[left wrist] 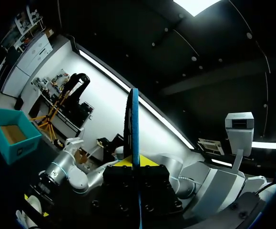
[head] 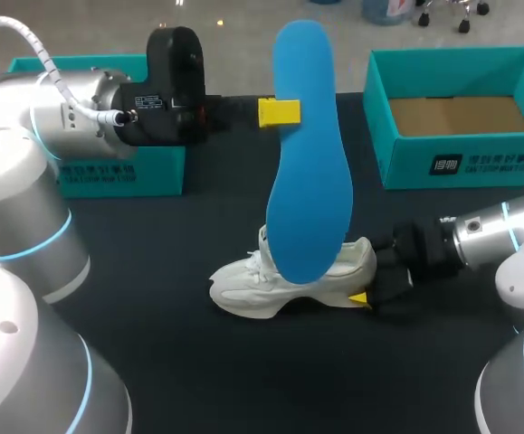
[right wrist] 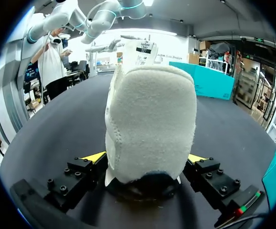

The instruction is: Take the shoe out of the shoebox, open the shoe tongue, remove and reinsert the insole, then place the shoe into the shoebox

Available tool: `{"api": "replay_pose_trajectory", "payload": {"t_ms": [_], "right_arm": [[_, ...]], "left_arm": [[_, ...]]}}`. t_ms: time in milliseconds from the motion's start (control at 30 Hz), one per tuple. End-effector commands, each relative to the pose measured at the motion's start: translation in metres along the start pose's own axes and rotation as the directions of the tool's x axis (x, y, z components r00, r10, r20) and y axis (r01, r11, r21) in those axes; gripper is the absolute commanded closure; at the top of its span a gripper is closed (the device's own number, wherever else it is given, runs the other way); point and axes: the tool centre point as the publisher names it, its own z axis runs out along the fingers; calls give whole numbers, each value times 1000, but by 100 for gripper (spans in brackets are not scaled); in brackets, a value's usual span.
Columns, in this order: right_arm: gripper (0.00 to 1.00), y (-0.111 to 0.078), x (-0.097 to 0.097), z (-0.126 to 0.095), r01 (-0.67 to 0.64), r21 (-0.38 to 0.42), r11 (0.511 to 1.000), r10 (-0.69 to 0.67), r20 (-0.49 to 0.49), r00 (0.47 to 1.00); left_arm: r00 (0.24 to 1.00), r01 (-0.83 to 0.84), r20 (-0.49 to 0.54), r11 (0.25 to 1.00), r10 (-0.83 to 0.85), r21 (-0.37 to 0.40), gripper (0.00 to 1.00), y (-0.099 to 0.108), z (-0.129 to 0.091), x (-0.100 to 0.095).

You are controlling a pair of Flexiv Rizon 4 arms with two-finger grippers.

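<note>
My left gripper (head: 278,112) is shut on a blue insole (head: 311,154) and holds it upright above the table, its lower end in front of the white shoe (head: 280,285). In the left wrist view the insole (left wrist: 134,124) shows edge-on between the yellow tips of the left gripper (left wrist: 135,163). The shoe stands on the black table, toe to the left. My right gripper (head: 370,276) sits at its heel. In the right wrist view the fuzzy heel (right wrist: 149,119) fills the space between the spread fingers of the right gripper (right wrist: 149,160), which stand open beside it.
The open teal shoebox (head: 452,163) stands at the back right, with only a brown bottom showing inside. A second teal box (head: 135,172) sits at the back left under my left arm. The black table in front of the shoe is bare.
</note>
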Motion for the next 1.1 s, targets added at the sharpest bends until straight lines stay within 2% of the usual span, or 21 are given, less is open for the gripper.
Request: {"api": "replay_pose_trajectory", "payload": {"t_ms": [33, 167, 300, 433, 533, 600, 733, 833, 1100], "right_arm": [[0, 7, -1, -9, -9, 43, 999, 9, 6, 1000], [0, 14, -2, -20, -1, 101, 995, -2, 29, 1000], [0, 19, -3, -33, -25, 218, 976, 12, 62, 998], [0, 26, -4, -46, -58, 369, 928, 32, 77, 997], [0, 29, -5, -53, -96, 446, 890, 65, 85, 994], [0, 33, -5, -56, -108, 461, 881, 73, 92, 993], [0, 39, -2, -60, -122, 540, 833, 62, 127, 990], [0, 43, -1, -62, -171, 607, 776, 81, 172, 982], [0, 43, -1, -62, -171, 607, 776, 81, 172, 982]], "left_arm": [[1000, -1, -1, 1000, 1, 3, 100, 1, 0, 0], [1000, -1, -1, 1000, 1, 3, 100, 1, 0, 0], [1000, -1, -1, 1000, 1, 3, 100, 1, 0, 0], [1000, -1, -1, 1000, 1, 3, 100, 1, 0, 0], [1000, -1, -1, 1000, 1, 3, 100, 1, 0, 0], [1000, -1, -1, 1000, 1, 3, 100, 1, 0, 0], [1000, -1, -1, 1000, 1, 3, 100, 1, 0, 0], [1000, -1, -1, 1000, 1, 3, 100, 1, 0, 0], [1000, -1, -1, 1000, 1, 3, 100, 1, 0, 0]]}}
